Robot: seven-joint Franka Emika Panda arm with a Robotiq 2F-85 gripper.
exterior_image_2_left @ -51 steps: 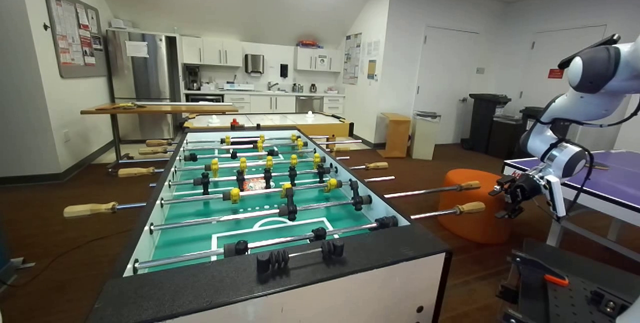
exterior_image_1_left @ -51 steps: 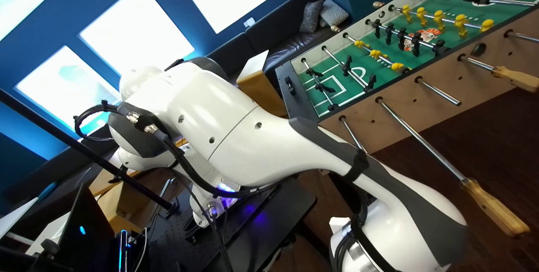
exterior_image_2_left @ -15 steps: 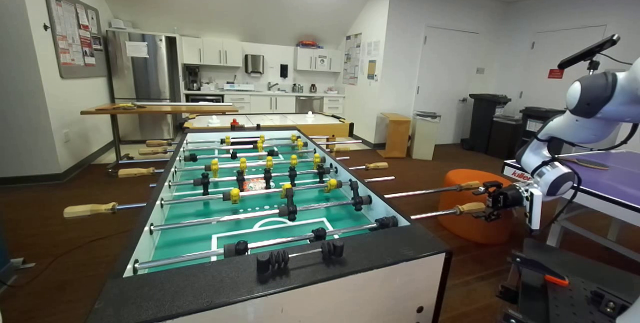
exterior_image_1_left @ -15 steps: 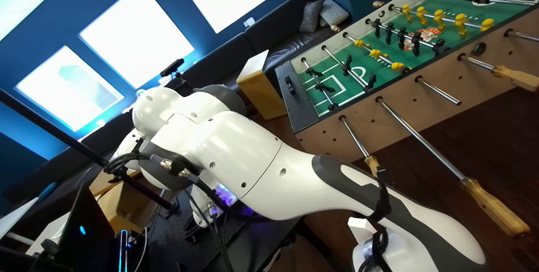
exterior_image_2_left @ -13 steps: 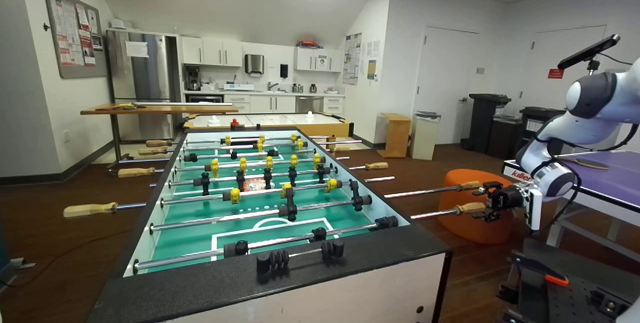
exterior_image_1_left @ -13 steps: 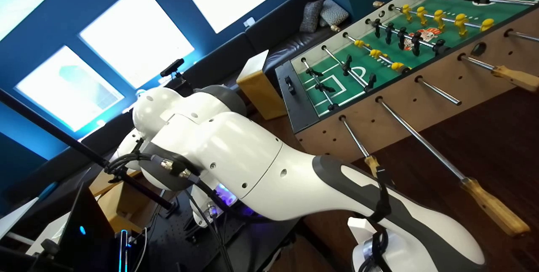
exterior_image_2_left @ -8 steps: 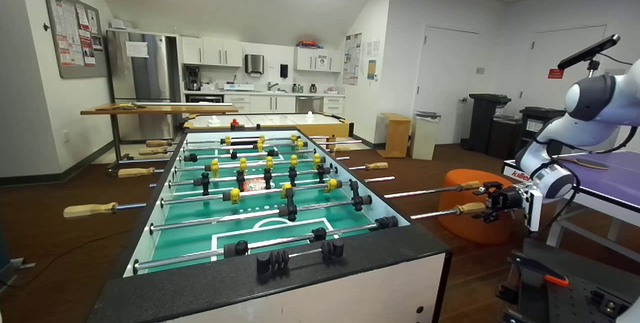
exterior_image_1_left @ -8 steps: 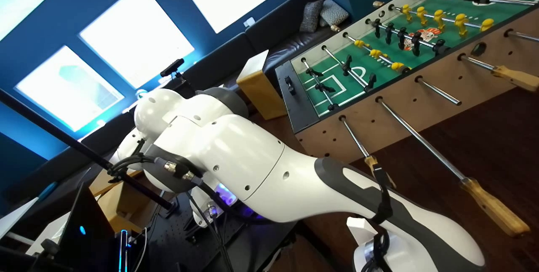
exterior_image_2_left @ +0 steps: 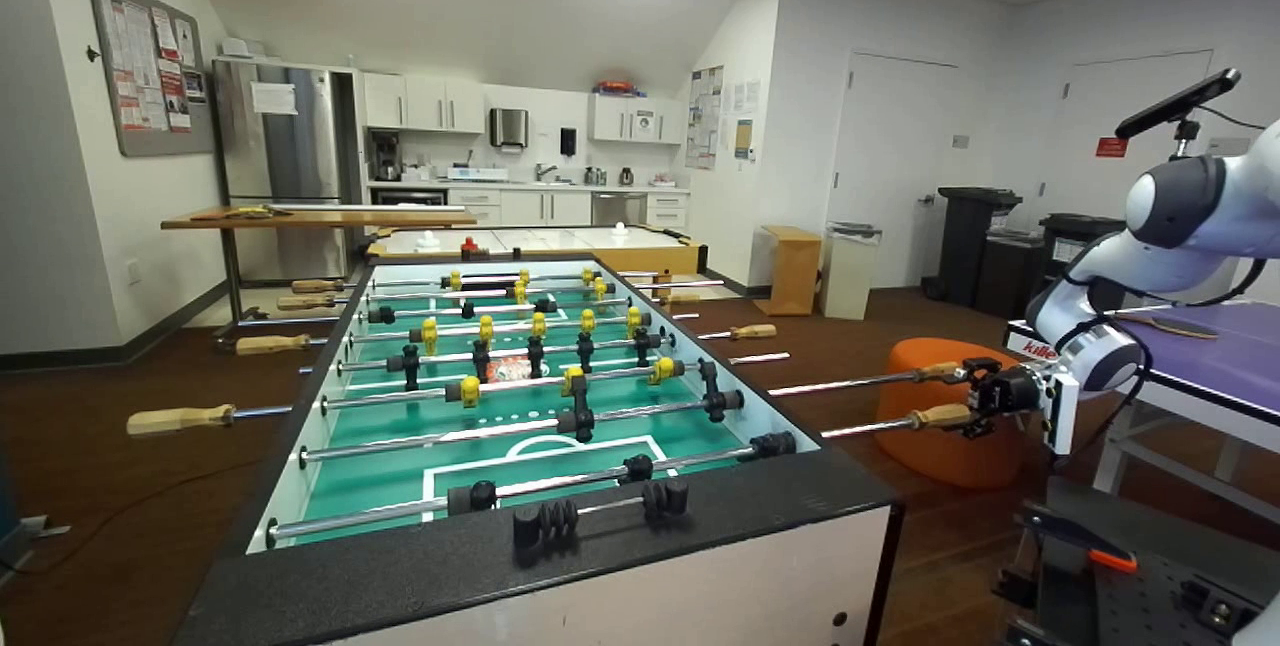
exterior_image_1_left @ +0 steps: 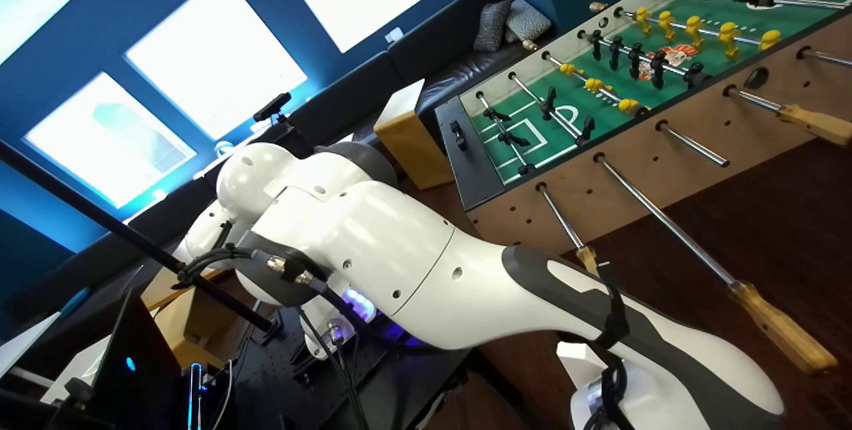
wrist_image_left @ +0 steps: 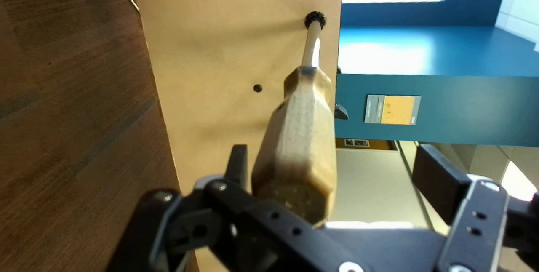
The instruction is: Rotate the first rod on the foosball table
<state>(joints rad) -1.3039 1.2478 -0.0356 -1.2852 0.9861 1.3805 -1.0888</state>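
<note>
The foosball table [exterior_image_2_left: 560, 576] shows in both exterior views [exterior_image_1_left: 566, 210], with a green pitch and steel rods. The first rod [exterior_image_1_left: 559, 215] ends in a tan wooden handle, seen in an exterior view [exterior_image_2_left: 940, 416] and in the wrist view [wrist_image_left: 301, 137]. My gripper [wrist_image_left: 337, 172] is open at the free end of this handle. In the wrist view the handle's end stands between the fingers, close to the left finger and well apart from the right one. Whether the left finger touches it I cannot tell. In an exterior view the arm hides the gripper.
A longer rod's wooden handle [exterior_image_2_left: 938, 372] lies just beside the gripper's upper finger; it also shows in an exterior view [exterior_image_1_left: 782, 327]. An orange round seat [exterior_image_2_left: 950, 461] stands behind the handles. A purple table-tennis table [exterior_image_2_left: 1200, 346] stands behind the arm.
Over the last seconds the arm lowered and came in toward the first rod's handle. In the last second the gripper moved slightly closer to the table, its fingers still open. The rods look unmoved.
</note>
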